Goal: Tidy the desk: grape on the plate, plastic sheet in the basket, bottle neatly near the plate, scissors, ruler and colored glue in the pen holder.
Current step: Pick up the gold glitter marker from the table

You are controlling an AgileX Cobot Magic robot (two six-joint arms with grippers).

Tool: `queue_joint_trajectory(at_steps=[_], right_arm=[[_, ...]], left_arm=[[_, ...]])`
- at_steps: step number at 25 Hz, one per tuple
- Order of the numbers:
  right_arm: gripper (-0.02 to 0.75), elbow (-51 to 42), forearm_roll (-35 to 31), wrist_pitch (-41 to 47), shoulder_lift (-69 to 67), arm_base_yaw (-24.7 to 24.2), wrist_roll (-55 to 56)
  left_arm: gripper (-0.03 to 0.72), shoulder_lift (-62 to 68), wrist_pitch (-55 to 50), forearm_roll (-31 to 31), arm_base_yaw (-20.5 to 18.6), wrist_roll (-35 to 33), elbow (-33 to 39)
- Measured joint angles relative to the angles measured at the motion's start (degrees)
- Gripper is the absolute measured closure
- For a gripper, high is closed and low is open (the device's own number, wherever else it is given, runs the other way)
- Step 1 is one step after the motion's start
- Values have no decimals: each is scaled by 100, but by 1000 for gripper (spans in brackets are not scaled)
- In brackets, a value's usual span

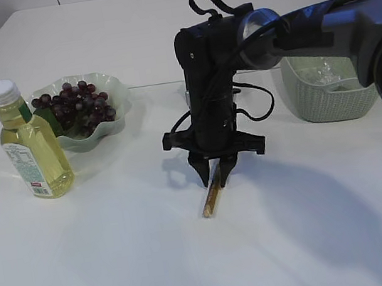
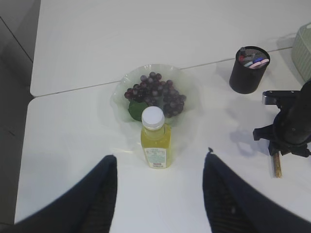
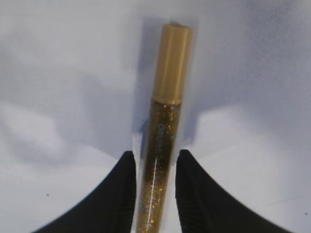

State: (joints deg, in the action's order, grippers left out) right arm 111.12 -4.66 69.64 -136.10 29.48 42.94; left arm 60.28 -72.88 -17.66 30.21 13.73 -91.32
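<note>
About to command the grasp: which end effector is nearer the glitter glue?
Right. The right end effector straddles the glue, a finger on each side. The left end effector hangs back by the bottle, well away.

This looks like a robot lab or test room set up as a mock office desk, not a lived-in home. Two plain white desk (image 1: 123, 268) tops are pushed edge to edge, their seam running across behind the things, with bare pale wall panels beyond the far edge and grey floor past the left edge. A black robot arm (image 1: 210, 90) with looped cables reaches over the middle. The few things are staged and well apart: a plate (image 2: 121, 92) of grape (image 2: 158, 92) and a bottle (image 2: 155, 141) near the left edge, a pen holder (image 2: 249, 70) and a woven basket (image 1: 329, 104) toward the far right corner.
</note>
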Motion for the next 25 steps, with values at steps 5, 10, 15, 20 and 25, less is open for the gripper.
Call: queue_joint_trajectory(at_steps=[5,10,15,20,25], right_arm=[[498,0,-21,0,-32,0,23],[498,0,-32,0,-90,0,23],[498,0,-32,0,-98,0,23],[503,0,-32,0,-98,0,23],[663,11,-32,0,-98,0,23]], left_arm=[[272,0,0,0,0,0,0],[272,0,0,0,0,0,0],[272,0,0,0,0,0,0],[272,10,0,0,0,0,0],[272,10,0,0,0,0,0]])
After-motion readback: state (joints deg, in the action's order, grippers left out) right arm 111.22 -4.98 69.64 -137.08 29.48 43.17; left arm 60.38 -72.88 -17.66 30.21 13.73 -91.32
